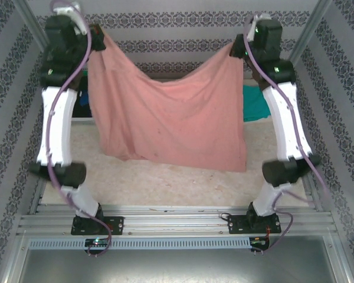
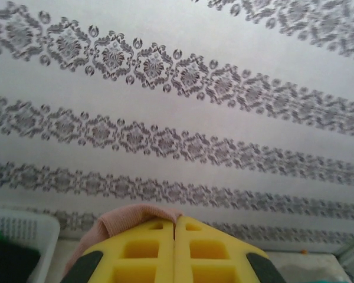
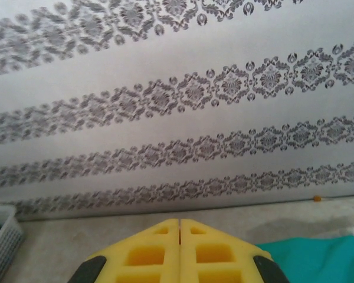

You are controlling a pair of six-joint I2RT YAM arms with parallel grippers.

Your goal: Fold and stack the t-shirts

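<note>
A salmon-pink t-shirt (image 1: 165, 118) hangs spread in the air between both raised arms, its lower edge just above the table. My left gripper (image 1: 96, 42) holds its upper left corner. In the left wrist view the yellow fingers (image 2: 175, 219) are shut and pink cloth (image 2: 127, 217) bulges out at their tip. My right gripper (image 1: 239, 48) holds the upper right corner. Its yellow fingers (image 3: 180, 221) are pressed together in the right wrist view, where the cloth is hidden. A teal t-shirt (image 1: 255, 104) lies on the table at the back right, behind the right arm (image 3: 318, 256).
A white slotted basket (image 2: 23, 227) with green and dark cloth inside stands at the back left, partly behind the left arm (image 1: 81, 105). The beige table (image 1: 165, 183) lies under the hanging shirt. Patterned walls enclose the back and both sides.
</note>
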